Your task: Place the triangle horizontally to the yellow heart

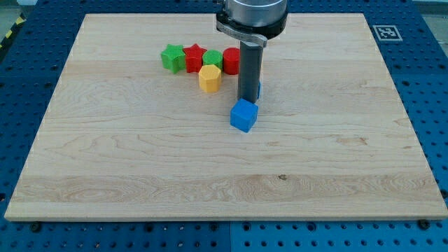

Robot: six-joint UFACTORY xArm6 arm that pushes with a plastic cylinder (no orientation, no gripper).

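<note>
My tip (247,102) is down low just behind the blue cube (243,116), which hides its lower end. A sliver of a second blue block (258,89) shows at the rod's right side; the rod hides most of it and its shape cannot be made out. A yellow block (209,78), which looks like a hexagon, lies to the left of the rod. No clear triangle or yellow heart shows.
A row of blocks lies near the view's top, left of the rod: a green star (172,57), a red star (194,57), a green round block (213,59) and a red block (231,61) partly behind the rod. The wooden board (105,168) rests on a blue perforated table.
</note>
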